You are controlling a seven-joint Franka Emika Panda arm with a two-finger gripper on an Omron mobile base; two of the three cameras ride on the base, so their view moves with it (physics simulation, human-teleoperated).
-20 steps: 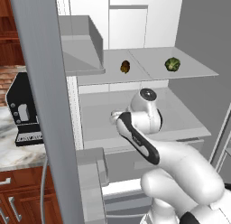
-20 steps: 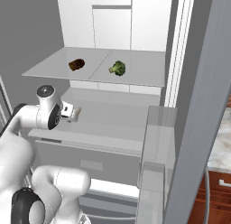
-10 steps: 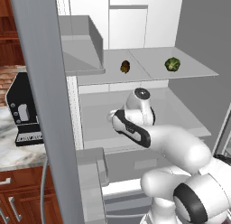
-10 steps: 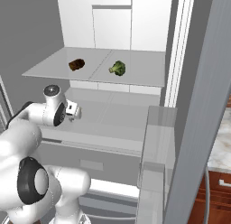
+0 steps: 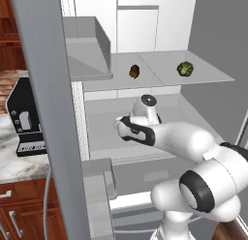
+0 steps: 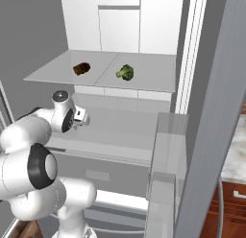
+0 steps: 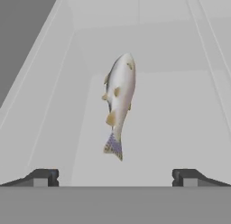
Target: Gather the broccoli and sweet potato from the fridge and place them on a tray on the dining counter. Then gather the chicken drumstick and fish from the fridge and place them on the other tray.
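Observation:
A silvery fish (image 7: pixel 119 101) with orange spots lies on the white middle fridge shelf, tail toward my gripper (image 7: pixel 115 175). The gripper is open, with nothing between its fingertips, a short way back from the tail. The hand reaches over the middle shelf in the base views, gripper (image 6: pixel 82 117) low above it. On the upper shelf sit the green broccoli (image 5: pixel 184 68) (image 6: pixel 125 72) and, to its left, the brown sweet potato (image 5: pixel 134 71) (image 6: pixel 81 68). The chicken drumstick and both trays are out of view.
The open left fridge door (image 5: pixel 43 113) stands close on the left, with a black coffee machine (image 5: pixel 26 120) on the counter behind it. The right door's bin (image 6: pixel 168 136) juts out on the right. A grey drawer front (image 6: pixel 98 172) lies below the middle shelf.
The arm's elbow has swung round and its forearm now lies across the fridge opening. The hand has stayed over the middle shelf. The jaws are as wide as before.

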